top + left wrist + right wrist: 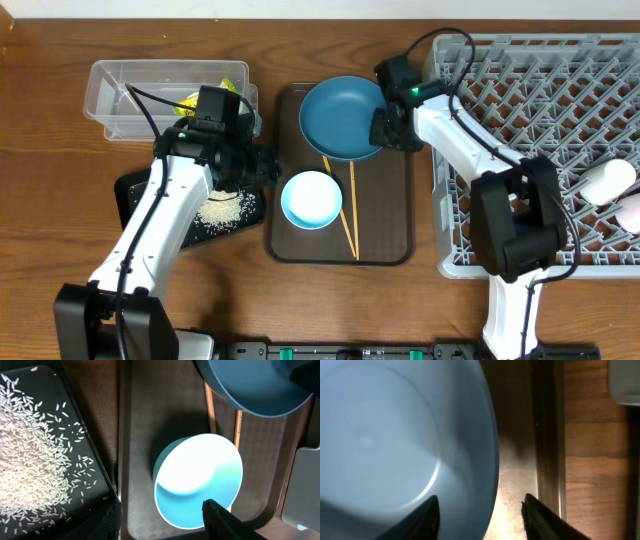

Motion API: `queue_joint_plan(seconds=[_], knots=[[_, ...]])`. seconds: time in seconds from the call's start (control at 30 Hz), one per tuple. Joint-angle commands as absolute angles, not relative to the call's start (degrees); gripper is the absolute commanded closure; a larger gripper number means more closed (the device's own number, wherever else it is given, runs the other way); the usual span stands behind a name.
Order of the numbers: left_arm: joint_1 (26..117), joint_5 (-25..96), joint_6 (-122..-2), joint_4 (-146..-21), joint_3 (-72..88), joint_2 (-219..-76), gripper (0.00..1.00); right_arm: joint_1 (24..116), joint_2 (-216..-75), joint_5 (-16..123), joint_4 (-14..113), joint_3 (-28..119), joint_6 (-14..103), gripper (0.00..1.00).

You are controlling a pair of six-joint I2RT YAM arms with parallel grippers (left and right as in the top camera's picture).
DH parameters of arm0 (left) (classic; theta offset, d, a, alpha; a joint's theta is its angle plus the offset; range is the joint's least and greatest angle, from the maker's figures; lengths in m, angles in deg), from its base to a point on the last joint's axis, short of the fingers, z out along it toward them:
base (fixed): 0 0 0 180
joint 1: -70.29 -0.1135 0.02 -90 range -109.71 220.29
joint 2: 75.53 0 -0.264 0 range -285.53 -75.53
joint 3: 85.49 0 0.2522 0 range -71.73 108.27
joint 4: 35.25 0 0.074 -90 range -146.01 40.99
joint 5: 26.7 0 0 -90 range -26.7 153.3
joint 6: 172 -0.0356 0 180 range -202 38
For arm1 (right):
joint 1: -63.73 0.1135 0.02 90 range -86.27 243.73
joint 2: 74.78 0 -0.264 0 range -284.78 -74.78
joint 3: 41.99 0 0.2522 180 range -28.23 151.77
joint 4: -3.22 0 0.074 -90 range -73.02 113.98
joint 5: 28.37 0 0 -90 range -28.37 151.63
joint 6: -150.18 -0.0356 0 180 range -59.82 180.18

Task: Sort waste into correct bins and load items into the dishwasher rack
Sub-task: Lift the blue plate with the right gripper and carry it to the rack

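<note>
We are seeing the dishwasher rack (560, 100) on the right. Left of it, on the brown serving tray (385, 230), the dark-blue bowl (340, 115) is covering the far ends of the chopsticks (352, 215). The right gripper (480, 510) is straddling the bowl's rim, its jaws apart and not pinching. The left gripper (162, 520) is hanging open and empty over the tray's left edge.
</note>
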State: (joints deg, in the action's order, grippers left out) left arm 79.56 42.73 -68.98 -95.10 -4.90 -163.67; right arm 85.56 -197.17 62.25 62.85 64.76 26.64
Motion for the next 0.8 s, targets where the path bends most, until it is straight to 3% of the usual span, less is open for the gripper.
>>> queue_joint_plan(seconds=[0.0, 0.07, 0.17, 0.53, 0.77], knots=[[79.6, 43.5, -70.0, -95.3, -4.4, -162.6, 0.45, 86.0, -198.1, 63.1, 62.3, 64.8, 24.6, 0.68], [79.6, 43.5, -70.0, -95.3, -4.4, -162.6, 0.45, 86.0, -198.1, 63.1, 62.0, 64.8, 24.5, 0.88], [79.6, 43.5, -70.0, -95.3, -4.4, -162.6, 0.45, 86.0, -198.1, 63.1, 61.3, 64.8, 24.4, 0.98], [79.6, 43.5, -70.0, -95.3, -4.4, -162.6, 0.45, 83.9, -197.5, 63.0, 61.4, 66.0, 24.7, 0.99], [79.6, 43.5, -70.0, -95.2, -4.4, -162.6, 0.45, 79.6, -190.7, 62.7, 62.9, 71.8, 35.7, 0.99]])
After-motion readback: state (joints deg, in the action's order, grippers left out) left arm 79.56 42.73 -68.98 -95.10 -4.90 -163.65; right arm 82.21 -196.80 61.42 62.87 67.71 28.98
